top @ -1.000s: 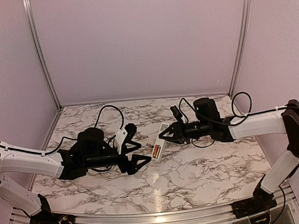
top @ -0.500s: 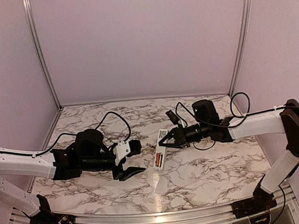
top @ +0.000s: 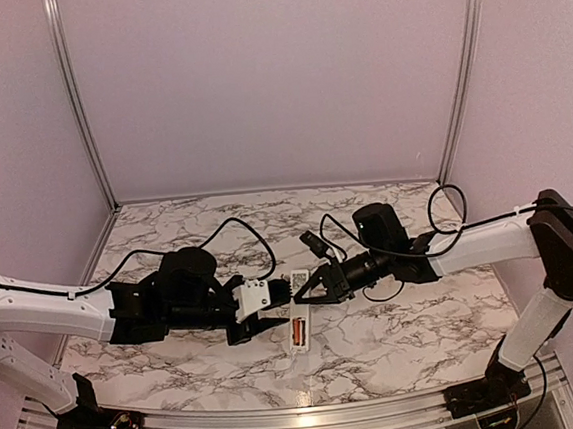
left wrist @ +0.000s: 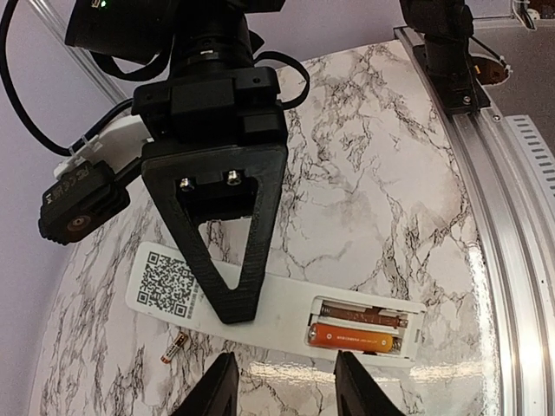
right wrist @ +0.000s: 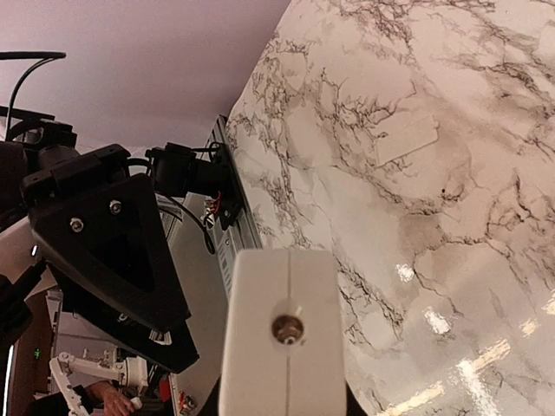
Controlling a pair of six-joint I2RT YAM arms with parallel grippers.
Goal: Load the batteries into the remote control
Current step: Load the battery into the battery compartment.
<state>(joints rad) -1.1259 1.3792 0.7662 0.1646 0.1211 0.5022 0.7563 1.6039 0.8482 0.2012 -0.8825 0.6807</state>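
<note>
The remote control (left wrist: 277,308) is a white bar held level above the table, back face up, with a QR label at one end and the battery bay open at the other. An orange battery (left wrist: 355,336) lies in the near slot, and a darker brownish cylinder (left wrist: 364,314) lies in the far slot. Another small battery (left wrist: 173,348) lies loose on the marble under the remote. My right gripper (top: 308,291) is shut on the remote (top: 297,314); its black finger (left wrist: 225,234) crosses the bar. My left gripper (left wrist: 286,390) stands open just short of the bay, with nothing between its fingers.
A flat white rectangular piece (right wrist: 406,140) lies on the marble table (top: 397,325) farther off. Black cables (top: 248,233) trail behind both wrists. A metal rail (left wrist: 494,199) runs along the table's near edge, with the arm bases (top: 478,393) on it.
My left gripper has moved right, up to the remote, and its jaws have narrowed. The right gripper has carried the remote leftward and nearer, toward the left gripper.
</note>
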